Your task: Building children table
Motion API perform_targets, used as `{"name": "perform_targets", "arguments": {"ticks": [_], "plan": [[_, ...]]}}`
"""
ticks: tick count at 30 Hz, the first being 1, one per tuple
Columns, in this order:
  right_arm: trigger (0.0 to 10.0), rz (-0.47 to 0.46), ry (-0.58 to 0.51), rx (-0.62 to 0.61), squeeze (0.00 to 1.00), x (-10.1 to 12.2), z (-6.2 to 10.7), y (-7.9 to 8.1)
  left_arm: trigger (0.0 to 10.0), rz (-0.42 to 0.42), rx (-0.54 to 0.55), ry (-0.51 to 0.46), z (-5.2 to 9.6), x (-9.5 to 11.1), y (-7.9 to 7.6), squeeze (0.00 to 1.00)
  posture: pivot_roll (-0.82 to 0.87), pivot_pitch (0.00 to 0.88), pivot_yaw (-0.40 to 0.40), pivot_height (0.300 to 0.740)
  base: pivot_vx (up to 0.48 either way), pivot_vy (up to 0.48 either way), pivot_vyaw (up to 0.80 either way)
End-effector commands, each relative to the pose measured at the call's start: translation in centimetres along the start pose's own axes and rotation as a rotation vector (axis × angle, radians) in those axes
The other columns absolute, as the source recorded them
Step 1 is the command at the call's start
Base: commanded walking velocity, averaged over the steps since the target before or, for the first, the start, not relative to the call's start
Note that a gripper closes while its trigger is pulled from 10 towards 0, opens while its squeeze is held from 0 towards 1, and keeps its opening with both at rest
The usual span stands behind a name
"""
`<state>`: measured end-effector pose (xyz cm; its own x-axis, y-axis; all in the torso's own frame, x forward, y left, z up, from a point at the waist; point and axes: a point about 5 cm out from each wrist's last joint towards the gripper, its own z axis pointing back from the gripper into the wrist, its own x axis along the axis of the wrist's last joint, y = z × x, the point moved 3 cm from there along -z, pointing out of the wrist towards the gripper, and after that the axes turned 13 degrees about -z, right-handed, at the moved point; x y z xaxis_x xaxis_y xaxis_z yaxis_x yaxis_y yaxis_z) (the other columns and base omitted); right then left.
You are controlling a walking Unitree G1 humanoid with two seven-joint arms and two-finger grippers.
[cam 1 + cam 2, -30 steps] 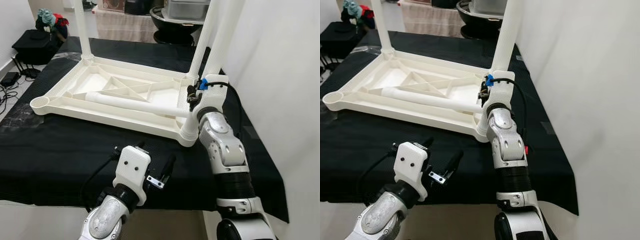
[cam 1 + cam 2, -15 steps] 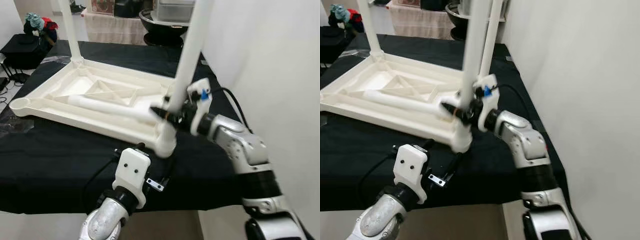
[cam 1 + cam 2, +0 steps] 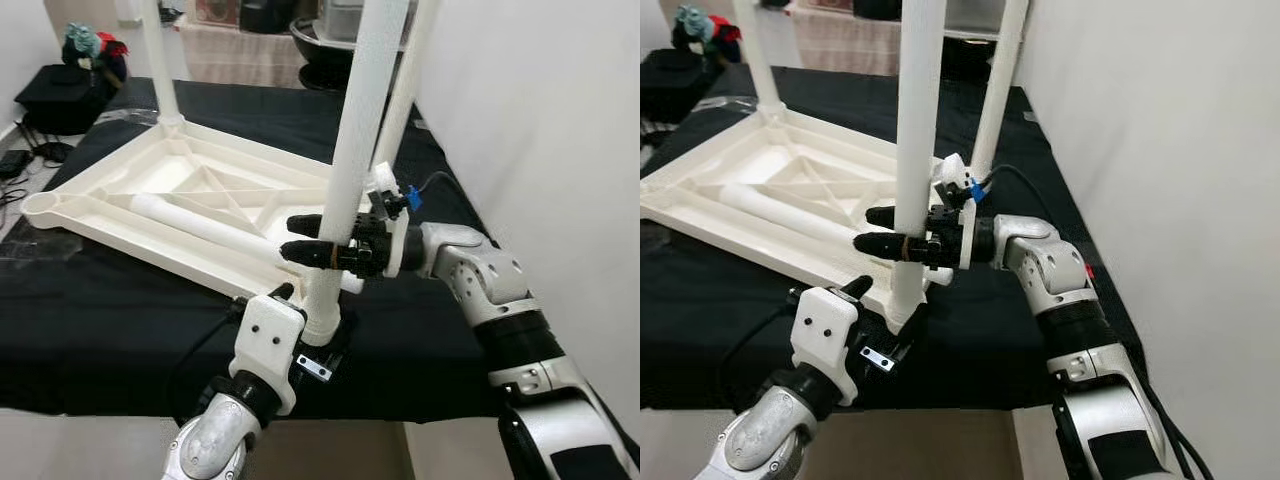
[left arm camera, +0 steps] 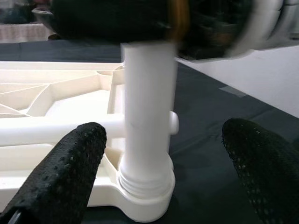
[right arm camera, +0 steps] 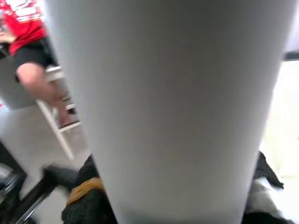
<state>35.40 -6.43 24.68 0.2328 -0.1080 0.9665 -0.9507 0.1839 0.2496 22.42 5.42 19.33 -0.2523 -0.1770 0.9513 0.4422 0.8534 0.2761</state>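
Note:
The white children's table (image 3: 120,190) lies upside down on a black-covered worktop. Upright legs stand at its far left corner (image 3: 158,60) and far right corner (image 3: 405,80). A third leg (image 3: 350,170) stands in the near right corner socket (image 4: 145,196). My right gripper (image 3: 288,237) reaches in from the right, shut on this near leg a little above the socket. The leg looms close and pale in the right wrist view (image 5: 168,112). My left gripper (image 3: 310,315) is open low at the worktop's near edge, its fingers (image 4: 60,177) either side of the socket. A loose leg (image 3: 200,225) lies across the underside.
The black cloth (image 3: 100,320) covers the worktop up to its near edge. A white wall (image 3: 560,120) runs close along the right. A black stand with a bag (image 3: 60,90) is at the far left, a dark tub (image 3: 320,40) behind. A seated person (image 5: 23,28) in red is beyond.
The view has shifted. My right arm has swung from upright beside the near leg to reaching across it from the right. The left gripper now sits closer to the socket.

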Motion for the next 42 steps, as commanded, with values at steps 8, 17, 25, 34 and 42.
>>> {"name": "perform_targets", "arguments": {"ticks": [8, 17, 25, 34, 42], "plan": [[0.0, 0.044, -0.102, -0.290, 0.00, 1.6, 0.8, -3.0, 10.0, 0.006, 0.000, 0.016, 0.1, -0.4, -0.2, 0.00, 0.06, 0.124, -0.129, 0.740, 0.000, 0.000, 0.00], [0.0, 0.052, -0.090, -1.211, 0.00, -0.2, 6.7, -9.4, 10.0, 0.002, 0.007, 0.019, 0.0, -0.5, -0.1, 0.00, 0.05, 0.128, -0.127, 0.740, 0.000, 0.000, 0.00], [10.0, -0.073, -0.180, -1.316, 0.00, -1.3, 5.3, -7.9, 10.0, 0.001, 0.001, 0.019, 0.0, -0.4, -0.2, 0.00, 0.05, 0.131, -0.127, 0.740, 0.000, 0.000, 0.00], [10.0, -0.051, -0.342, -1.141, 1.00, 1.3, 3.2, -7.6, 10.0, 0.003, 0.006, 0.022, 0.1, -0.4, -0.1, 0.00, 0.05, 0.136, -0.132, 0.740, 0.000, 0.000, 0.00], [10.0, -0.095, -0.206, -0.481, 0.00, 2.7, 1.0, -4.1, 10.0, 0.004, 0.010, 0.019, 0.0, -0.4, -0.1, 0.00, 0.05, 0.132, -0.134, 0.740, 0.000, 0.000, 0.00]]}}
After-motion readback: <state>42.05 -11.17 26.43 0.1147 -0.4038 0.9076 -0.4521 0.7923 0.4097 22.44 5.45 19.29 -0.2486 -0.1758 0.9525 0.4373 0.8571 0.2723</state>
